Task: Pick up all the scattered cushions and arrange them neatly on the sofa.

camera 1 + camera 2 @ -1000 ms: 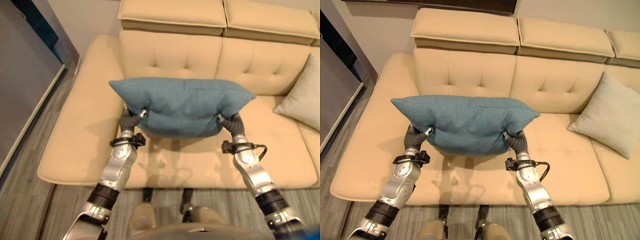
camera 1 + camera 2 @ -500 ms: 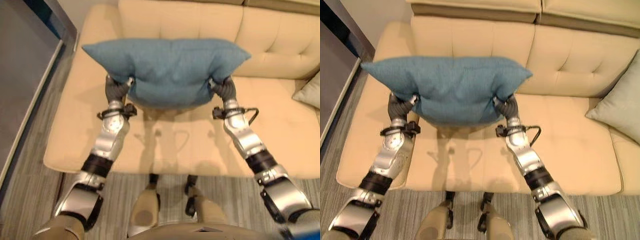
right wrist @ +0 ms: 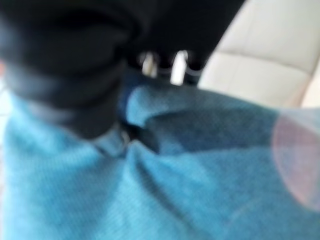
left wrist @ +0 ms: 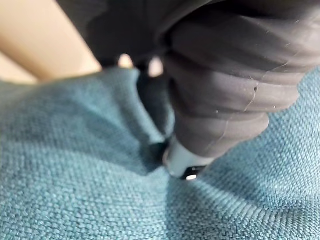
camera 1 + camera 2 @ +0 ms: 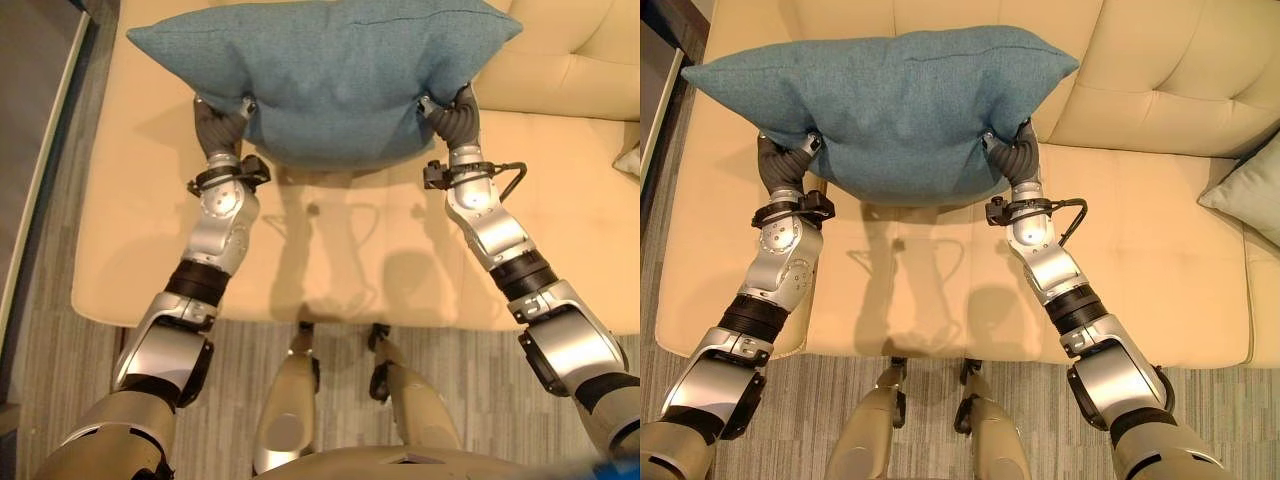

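The left hand point(image 5: 222, 122) is pushed into the lower left edge of the blue cushion point(image 5: 330, 70), and in its own wrist view the cloth puckers into a fold around the thumb point(image 4: 182, 162), so it reads as clenched on the fabric. The cushion hangs lengthwise between both hands, above the seat of the beige sofa point(image 5: 340, 260) and close to the tufted backrest point(image 5: 1160, 80), not yet resting on either. At its lower right edge the right hand point(image 5: 1012, 152) presses in the same way; its wrist view is soft, but the cloth seems bunched under the fingers point(image 3: 176, 67), so it is probably gripping too. At the far right edge a grey cushion point(image 5: 1252, 195) lies on the seat.

Against the frames from a second ago, the cushion sits higher in the head views and nearer the backrest, with the headrests gone from sight and more floor showing (much of that is the head tilting down, not the things moving). The arms do look more extended, so the cushion has likely been carried forward over the seat. That puts the task at the placing stage for this cushion: it is over its spot, with lowering and release still to come.
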Robot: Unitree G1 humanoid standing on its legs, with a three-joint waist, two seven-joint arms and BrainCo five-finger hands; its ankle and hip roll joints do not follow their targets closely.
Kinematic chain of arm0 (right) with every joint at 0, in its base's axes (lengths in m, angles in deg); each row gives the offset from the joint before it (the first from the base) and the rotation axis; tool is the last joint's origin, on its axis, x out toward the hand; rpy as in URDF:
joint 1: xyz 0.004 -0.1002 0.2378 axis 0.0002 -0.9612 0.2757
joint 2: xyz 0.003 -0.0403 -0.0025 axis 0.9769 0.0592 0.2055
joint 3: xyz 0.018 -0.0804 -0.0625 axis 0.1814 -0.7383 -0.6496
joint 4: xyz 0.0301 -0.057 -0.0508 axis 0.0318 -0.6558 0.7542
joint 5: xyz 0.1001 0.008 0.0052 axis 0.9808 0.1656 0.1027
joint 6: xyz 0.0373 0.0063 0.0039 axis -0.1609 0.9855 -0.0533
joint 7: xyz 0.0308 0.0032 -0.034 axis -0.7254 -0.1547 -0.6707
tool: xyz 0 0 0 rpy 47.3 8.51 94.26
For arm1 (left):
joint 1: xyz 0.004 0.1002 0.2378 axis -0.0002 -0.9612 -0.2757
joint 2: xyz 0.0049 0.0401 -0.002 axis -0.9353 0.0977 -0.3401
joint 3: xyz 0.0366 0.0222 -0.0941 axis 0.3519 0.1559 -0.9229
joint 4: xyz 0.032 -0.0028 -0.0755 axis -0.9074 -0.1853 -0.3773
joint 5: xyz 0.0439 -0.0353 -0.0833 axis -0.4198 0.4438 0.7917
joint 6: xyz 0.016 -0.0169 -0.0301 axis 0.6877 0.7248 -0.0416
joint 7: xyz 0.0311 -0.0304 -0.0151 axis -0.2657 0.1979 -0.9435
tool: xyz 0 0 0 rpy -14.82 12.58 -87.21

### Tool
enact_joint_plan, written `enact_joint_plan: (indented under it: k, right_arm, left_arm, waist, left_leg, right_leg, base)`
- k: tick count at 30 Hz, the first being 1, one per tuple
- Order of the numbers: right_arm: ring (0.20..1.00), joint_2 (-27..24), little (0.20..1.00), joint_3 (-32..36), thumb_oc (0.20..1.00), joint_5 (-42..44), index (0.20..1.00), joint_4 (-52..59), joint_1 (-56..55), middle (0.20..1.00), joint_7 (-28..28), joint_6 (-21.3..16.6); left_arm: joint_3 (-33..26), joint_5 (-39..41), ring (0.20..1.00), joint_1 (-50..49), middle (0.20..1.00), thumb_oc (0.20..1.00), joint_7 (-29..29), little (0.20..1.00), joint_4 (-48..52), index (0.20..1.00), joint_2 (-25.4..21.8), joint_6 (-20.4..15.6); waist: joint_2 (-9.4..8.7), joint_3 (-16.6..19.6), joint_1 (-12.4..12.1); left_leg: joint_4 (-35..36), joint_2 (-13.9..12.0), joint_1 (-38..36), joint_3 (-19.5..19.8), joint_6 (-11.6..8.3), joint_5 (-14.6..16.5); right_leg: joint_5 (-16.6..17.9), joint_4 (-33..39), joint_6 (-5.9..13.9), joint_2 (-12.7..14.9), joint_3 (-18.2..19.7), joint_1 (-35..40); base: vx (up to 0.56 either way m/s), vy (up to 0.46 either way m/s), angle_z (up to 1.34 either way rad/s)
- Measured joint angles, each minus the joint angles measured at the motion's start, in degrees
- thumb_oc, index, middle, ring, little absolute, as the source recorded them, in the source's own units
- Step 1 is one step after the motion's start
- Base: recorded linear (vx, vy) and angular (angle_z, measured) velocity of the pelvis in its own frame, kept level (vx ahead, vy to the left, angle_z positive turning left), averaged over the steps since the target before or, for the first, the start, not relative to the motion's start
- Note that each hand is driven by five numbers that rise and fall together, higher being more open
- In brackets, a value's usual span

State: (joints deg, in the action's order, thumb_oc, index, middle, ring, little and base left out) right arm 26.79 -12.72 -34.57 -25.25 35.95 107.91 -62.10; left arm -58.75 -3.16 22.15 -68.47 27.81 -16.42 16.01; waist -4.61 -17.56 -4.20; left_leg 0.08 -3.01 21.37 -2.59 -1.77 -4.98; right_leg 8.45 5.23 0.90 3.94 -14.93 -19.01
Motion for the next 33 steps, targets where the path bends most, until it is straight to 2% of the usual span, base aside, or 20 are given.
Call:
enact_joint_plan:
  k: [12,15,19,20,21,23,24,28,33]
  right_arm:
    - [0.2,0.56,0.2,-0.21,0.2,-0.1,0.2,-0.16,0.06,0.2,1.47,0.79]
    - [0.2,0.34,0.2,-1.23,0.2,-0.17,0.2,-2.89,3.31,0.2,1.89,0.77]
    - [0.2,0.38,0.2,-1.93,0.2,-0.15,0.2,-5.39,7.99,0.2,2.46,0.78]
    - [0.2,0.41,0.2,-2.38,0.2,-0.15,0.2,-6.4,9.17,0.2,2.62,0.8]
    - [0.2,0.41,0.2,-2.64,0.2,-0.15,0.2,-7.27,10.34,0.2,2.87,0.87]
    - [0.2,0.4,0.2,-3.42,0.2,-0.15,0.2,-8.95,12.27,0.2,3.39,0.91]
    - [1.0,0.26,1.0,-3.88,1.0,-0.15,1.0,-10.2,14.09,1.0,3.88,1.16]
    - [1.0,0.19,1.0,-5.3,1.0,-0.25,1.0,-15.33,20.59,1.0,5.33,2.5]
    - [1.0,-0.91,1.0,-7.18,1.0,-0.3,1.0,-18.18,25.0,1.0,6.23,3.2]
  left_arm:
    - [1.49,-0.01,0.2,1.66,0.2,0.2,-1.15,0.2,-0.14,0.2,-1.11,0.01]
    - [5.24,-0.15,0.2,7.9,0.2,0.2,-1.15,0.2,-5.18,0.2,-4.18,-0.01]
    - [5.64,-0.11,0.2,13.95,0.2,0.2,-1.2,0.2,-9.93,0.2,-4.64,0.02]
    - [5.74,-0.08,0.366,14.92,0.366,0.366,-1.34,0.366,-11.25,0.366,-4.78,0.05]
    - [6.42,-0.07,1.0,15.76,1.0,1.0,-1.75,1.0,-11.85,1.0,-5.55,0.13]
    - [7.0,-0.1,1.0,17.4,1.0,1.0,-2.26,1.0,-13.02,1.0,-6.58,0.17]
    - [7.67,-0.11,1.0,18.83,1.0,1.0,-2.35,1.0,-13.42,1.0,-7.6,0.24]
    - [10.5,-0.23,1.0,24.08,1.0,1.0,-2.31,1.0,-15.88,1.0,-11.61,1.13]
    - [10.57,-0.3,1.0,26.05,1.0,1.0,-2.19,1.0,-16.42,1.0,-13.94,1.3]
  waist:
    - [-0.29,-0.18,0.74]
    - [-0.42,-0.26,1.18]
    - [-0.44,-0.38,1.61]
    - [-0.44,-0.39,1.59]
    - [-0.43,-0.39,1.64]
    - [-0.41,-0.4,1.68]
    - [-0.4,-0.41,1.72]
    - [-0.14,-0.59,1.6]
    - [0.08,-0.72,1.33]
  left_leg:
    - [0.24,0.03,2.86,0.13,-0.14,-0.44]
    - [-0.23,0.1,5.88,0.07,-0.11,-0.89]
    - [-0.21,0.1,7.75,-0.08,-0.05,-1.45]
    - [-0.21,0.09,7.78,-0.18,-0.05,-1.45]
    - [-0.19,0.06,7.9,-0.19,-0.05,-1.45]
    - [-0.19,0.0,8.47,-0.19,-0.13,-1.51]
    - [-0.2,-0.02,9.12,-0.19,-0.29,-1.65]
    - [-0.2,-0.05,10.83,-0.03,-0.57,-2.04]
    - [-0.2,-0.04,11.83,0.03,-0.55,-2.14]
  right_leg:
    - [0.0,0.0,0.0,0.0,0.04,-2.91]
    - [0.63,0.0,0.27,0.08,0.14,-5.87]
    - [1.29,0.0,0.03,0.1,0.3,-7.93]
    - [1.29,0.0,0.02,0.09,0.34,-8.02]
    - [1.3,-0.01,0.02,0.05,0.52,-8.18]
    - [1.35,0.0,-0.06,-0.01,0.72,-8.74]
    - [1.48,-0.01,-0.16,-0.05,0.76,-9.44]
    - [1.75,0.0,-0.18,-0.07,0.76,-11.14]
    - [1.8,-0.01,-0.21,-0.05,0.78,-12.16]
  base:
    - [0.0,0.002,0.0]
    - [-0.01,0.01,-0.01]
    - [0.0,0.001,-0.01]
    - [-0.01,0.013,-0.07]
    - [-0.01,0.017,-0.06]
    - [0.0,0.007,-0.02]
    - [0.0,0.0,0.0]
    - [0.0,0.0,0.0]
    - [0.0,0.0,0.0]
